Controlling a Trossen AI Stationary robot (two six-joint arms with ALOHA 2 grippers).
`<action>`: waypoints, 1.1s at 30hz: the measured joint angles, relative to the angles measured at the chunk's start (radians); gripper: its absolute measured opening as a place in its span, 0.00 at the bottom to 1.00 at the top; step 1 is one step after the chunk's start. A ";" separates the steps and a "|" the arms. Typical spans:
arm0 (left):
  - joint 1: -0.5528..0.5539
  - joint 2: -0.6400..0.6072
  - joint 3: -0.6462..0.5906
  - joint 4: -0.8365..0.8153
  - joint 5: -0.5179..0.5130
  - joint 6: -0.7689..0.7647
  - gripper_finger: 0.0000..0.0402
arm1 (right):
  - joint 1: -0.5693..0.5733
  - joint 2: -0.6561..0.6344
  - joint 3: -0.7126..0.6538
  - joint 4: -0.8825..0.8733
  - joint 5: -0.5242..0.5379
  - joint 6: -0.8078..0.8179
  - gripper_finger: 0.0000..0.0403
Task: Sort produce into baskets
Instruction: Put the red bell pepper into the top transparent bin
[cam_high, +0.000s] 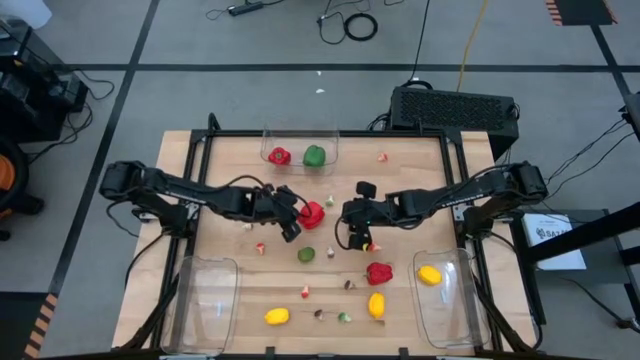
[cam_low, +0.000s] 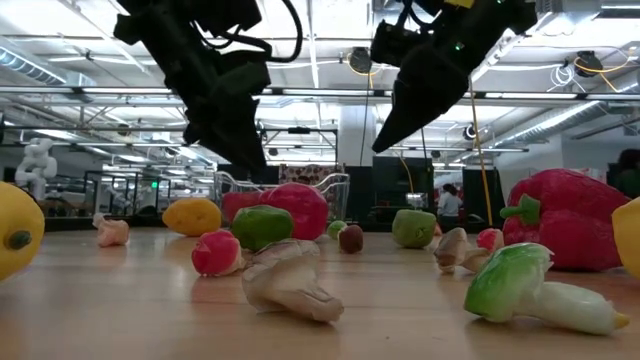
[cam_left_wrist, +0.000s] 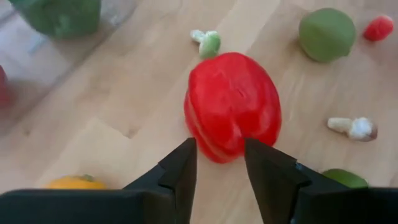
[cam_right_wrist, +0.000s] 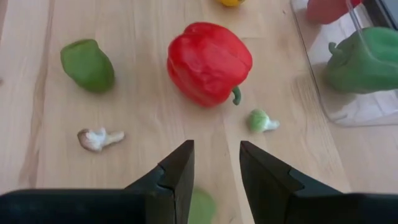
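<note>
The far basket, already holding a red and a green pepper, is sitting at the table's far edge; the red pepper is lying mid-table, just right of the left gripper, whose narrowly parted fingers are holding nothing; the right gripper, likewise narrow and empty, is hovering farther right, so the left arm is nearer; the pepper's stem is pointing toward the right arm, its long axis running roughly left-right.

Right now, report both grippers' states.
Left gripper: open, empty, fingers right by the red pepper.
Right gripper: open, empty.
</note>
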 joint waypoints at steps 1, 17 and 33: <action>-0.003 0.005 0.000 0.000 0.000 -0.015 0.40 | 0.000 0.000 0.000 -0.006 0.000 0.000 0.30; -0.104 0.041 0.000 0.107 -0.233 -0.146 0.96 | 0.000 0.000 0.000 -0.034 0.000 -0.022 0.30; -0.128 0.144 0.000 0.181 -0.298 -0.110 1.00 | 0.000 0.000 0.002 -0.032 0.000 -0.007 0.30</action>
